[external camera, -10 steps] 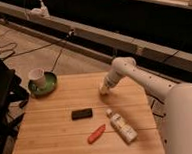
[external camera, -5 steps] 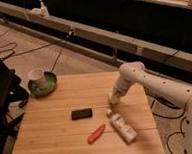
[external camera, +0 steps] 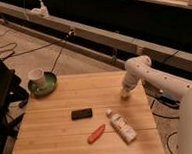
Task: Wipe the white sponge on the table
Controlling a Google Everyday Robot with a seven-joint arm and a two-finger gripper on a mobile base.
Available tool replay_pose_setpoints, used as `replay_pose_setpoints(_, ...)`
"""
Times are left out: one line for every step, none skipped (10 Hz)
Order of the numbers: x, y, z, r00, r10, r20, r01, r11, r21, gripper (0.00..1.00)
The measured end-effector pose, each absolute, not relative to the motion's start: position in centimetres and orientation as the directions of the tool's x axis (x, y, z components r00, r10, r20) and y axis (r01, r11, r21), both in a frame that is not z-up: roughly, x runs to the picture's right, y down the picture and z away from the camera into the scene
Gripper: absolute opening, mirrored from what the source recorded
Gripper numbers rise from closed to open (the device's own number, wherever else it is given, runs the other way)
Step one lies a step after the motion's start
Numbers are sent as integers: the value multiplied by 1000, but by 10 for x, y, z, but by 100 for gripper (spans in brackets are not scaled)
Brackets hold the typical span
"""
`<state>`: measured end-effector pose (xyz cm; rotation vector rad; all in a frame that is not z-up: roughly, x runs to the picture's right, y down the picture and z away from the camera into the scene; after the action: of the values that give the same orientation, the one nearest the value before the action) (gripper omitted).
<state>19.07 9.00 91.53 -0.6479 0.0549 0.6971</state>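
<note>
End effector [external camera: 125, 93] is pressing down on the bench [external camera: 59, 137] near its right edge, toward the far corner.
Whether it is spread or pressed together: cannot tell. One small pale pad, apparently the white sponge [external camera: 124, 96], is sitting at its tip, touching the wood. Also lying on the bench: one white cup [external camera: 36, 75] standing in one green saucer [external camera: 50, 85] at the far-left corner, one black bar [external camera: 81, 113] mid-bench, one orange-red marker-like stick [external camera: 96, 133] and one white capped tube [external camera: 121, 126], both toward the front. The tube is lying just beside the stick, between the end effector and the front edge. Bare planks are showing along the left-front and the far middle. The tube's label is printing too small to read.
</note>
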Motion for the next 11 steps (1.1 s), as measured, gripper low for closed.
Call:
replay_pose_setpoints(184, 83, 923, 767, 593, -245, -617, 577, -535, 0)
replay_pose_setpoints(170, 74, 933, 762, 610, -219, -615, 575, -540, 0)
replay_pose_setpoints(148, 67, 941, 761, 624, -178, -600, 573, -558, 0)
replay_pose_setpoints(125, 65, 945, 767, 627, -136, -574, 575, -583, 0)
replay_pose_setpoints(100, 66, 944, 780, 619, -90, -534, 584, -611, 0)
replay_pose_setpoints(72, 68, 937, 798, 601, -36, -480, 600, -640, 0)
replay_pose_setpoints(55, 72, 928, 812, 583, 6, -435, 612, -660, 0)
replay_pose_setpoints(45, 78, 919, 823, 567, 31, -402, 620, -674, 0)
replay_pose_setpoints(42, 88, 907, 836, 546, 49, -369, 626, -687, 0)
replay_pose_setpoints(51, 101, 897, 848, 529, 37, -359, 624, -694, 0)
replay_pose_setpoints(62, 107, 893, 850, 526, 15, -369, 616, -695, 0)
